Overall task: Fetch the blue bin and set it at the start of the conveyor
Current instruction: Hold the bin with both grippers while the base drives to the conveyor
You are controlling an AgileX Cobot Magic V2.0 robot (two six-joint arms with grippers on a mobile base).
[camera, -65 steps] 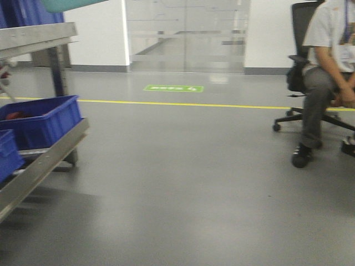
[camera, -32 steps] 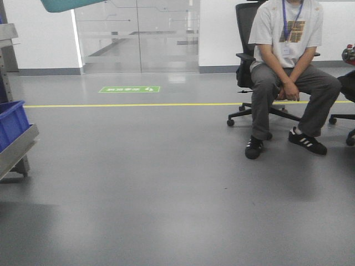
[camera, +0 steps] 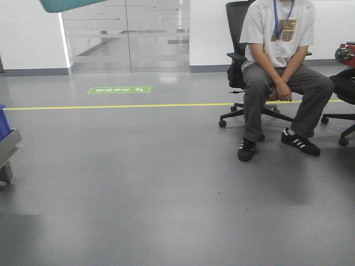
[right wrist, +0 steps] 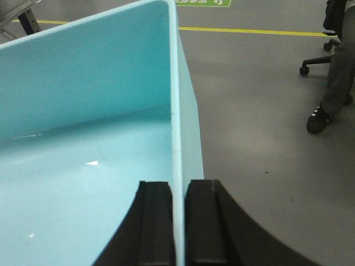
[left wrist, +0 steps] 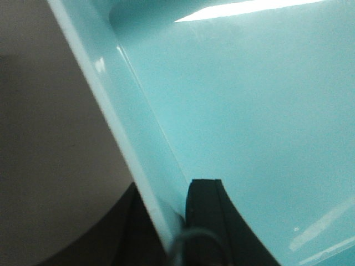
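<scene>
The blue bin (right wrist: 83,138) is a pale turquoise tub, empty inside, carried off the floor between both arms. My right gripper (right wrist: 177,221) is shut on its right wall, one finger inside and one outside the thin rim. Over the opposite wall of the blue bin (left wrist: 249,111) my left gripper (left wrist: 172,227) is shut the same way, with its inner finger (left wrist: 205,216) pressed against the tub's inside. A corner of the blue bin (camera: 66,4) shows at the top left of the front view. The conveyor start is out of view.
A person sits on a black office chair (camera: 277,66) at the right, feet out on the grey floor. A second chair base (camera: 344,119) is at the far right. The steel rack's corner (camera: 6,149) shows at the left edge. A yellow floor line (camera: 111,106) crosses before glass doors (camera: 127,33).
The front view has swung right: the steel rack and its dark blue bins slid off to the left, and the seated person came toward the middle. The tub stays held at the top.
</scene>
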